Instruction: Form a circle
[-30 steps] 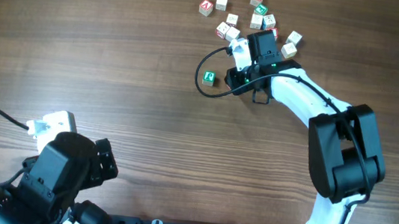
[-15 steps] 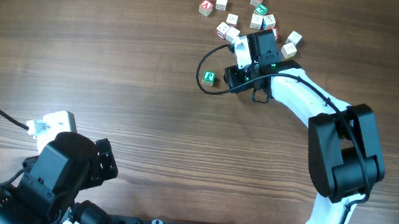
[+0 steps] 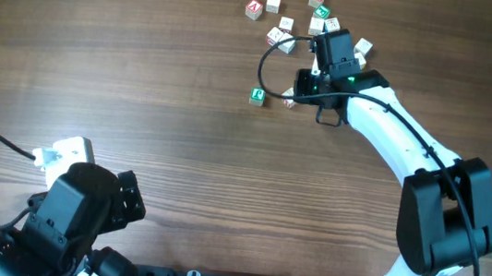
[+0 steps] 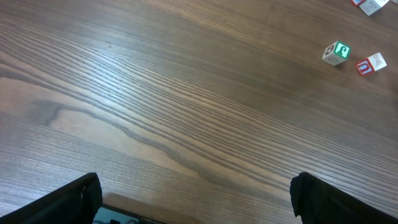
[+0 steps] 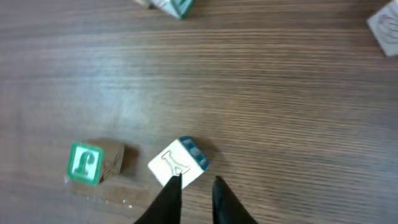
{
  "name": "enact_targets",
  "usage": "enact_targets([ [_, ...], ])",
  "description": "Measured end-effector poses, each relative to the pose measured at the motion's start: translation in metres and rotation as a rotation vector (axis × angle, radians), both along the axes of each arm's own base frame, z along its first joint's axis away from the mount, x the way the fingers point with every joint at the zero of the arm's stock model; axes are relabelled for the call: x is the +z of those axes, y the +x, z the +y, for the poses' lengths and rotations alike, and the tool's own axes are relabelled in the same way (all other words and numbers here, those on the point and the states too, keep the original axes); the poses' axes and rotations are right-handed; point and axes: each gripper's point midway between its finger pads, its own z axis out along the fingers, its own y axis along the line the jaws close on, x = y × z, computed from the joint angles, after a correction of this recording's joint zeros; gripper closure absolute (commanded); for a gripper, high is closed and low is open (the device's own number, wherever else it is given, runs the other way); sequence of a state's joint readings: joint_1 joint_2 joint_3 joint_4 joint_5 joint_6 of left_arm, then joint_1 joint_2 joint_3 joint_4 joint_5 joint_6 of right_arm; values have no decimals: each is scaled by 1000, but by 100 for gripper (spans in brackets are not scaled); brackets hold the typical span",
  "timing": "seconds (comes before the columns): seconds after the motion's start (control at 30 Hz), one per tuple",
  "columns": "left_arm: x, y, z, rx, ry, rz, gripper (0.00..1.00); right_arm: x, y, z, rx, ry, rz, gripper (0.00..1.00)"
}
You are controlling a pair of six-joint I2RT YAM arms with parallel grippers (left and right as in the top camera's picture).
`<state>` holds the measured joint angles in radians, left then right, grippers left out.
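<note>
Wooden, seen from overhead, a green-faced cube and a red-faced cube sit near each other below the scatter, with the right gripper beside them. From the left wrist, the left gripper gapes wide and empty. From the right wrist, the fingers stand nearly closed on nothing.

The right arm is showing white tubes between bulky black joints, a thin black cable looping off its wrist beside a green light. The left arm is looking all black, wearing a white block; the left gripper is showing blunt black fingers.
</note>
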<state>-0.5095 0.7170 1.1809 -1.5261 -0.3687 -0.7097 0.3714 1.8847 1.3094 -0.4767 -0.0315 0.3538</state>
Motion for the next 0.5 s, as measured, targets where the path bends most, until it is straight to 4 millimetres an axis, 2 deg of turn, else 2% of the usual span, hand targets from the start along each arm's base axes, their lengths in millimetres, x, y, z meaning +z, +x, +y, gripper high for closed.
enact_targets([
  [0.1,0,0,0,0,0,0,0,3,9,-5,-95,18,-23,96],
  [0.33,0,0,0,0,0,0,0,-5,20,-13,-278,67,-25,95],
  [0.5,0,0,0,0,0,0,0,-7,24,-31,-380,16,-60,95],
])
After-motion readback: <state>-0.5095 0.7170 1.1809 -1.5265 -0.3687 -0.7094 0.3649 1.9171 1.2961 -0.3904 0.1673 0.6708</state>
